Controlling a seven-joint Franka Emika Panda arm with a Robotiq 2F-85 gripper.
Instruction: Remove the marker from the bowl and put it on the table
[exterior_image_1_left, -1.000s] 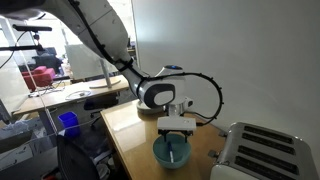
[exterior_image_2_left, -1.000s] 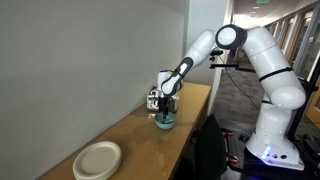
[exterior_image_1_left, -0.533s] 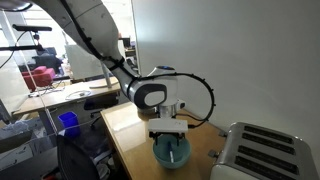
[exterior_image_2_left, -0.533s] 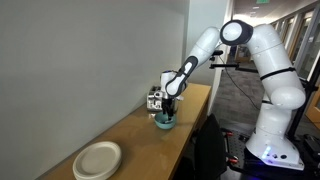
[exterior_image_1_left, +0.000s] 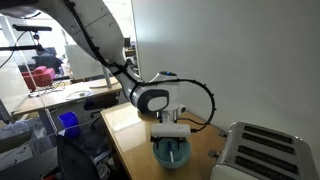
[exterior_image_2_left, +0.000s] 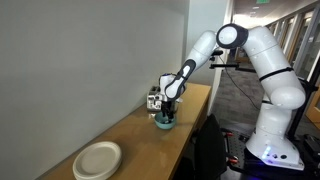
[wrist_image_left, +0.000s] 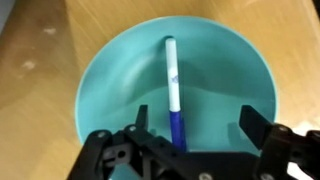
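The teal bowl (wrist_image_left: 110, 85) fills the wrist view and stands on the tan table (wrist_image_left: 290, 40). The marker (wrist_image_left: 172, 85) lies inside it, white with a blue end nearest me. My gripper (wrist_image_left: 198, 125) is open, its two fingers down inside the bowl; the marker's blue end lies close to one finger, between the two. In both exterior views the gripper (exterior_image_1_left: 171, 133) hangs straight over the bowl (exterior_image_1_left: 170, 153), also seen at the table's far end (exterior_image_2_left: 164, 122).
A white toaster (exterior_image_1_left: 262, 152) stands close beside the bowl. A flat white dish (exterior_image_2_left: 97, 159) lies at the other end of the table (exterior_image_2_left: 130, 135). A wall runs along the table's back edge. Cluttered desks (exterior_image_1_left: 50, 95) stand farther off.
The gripper has come down a little lower over the bowl. The marker and the bowl have not moved.
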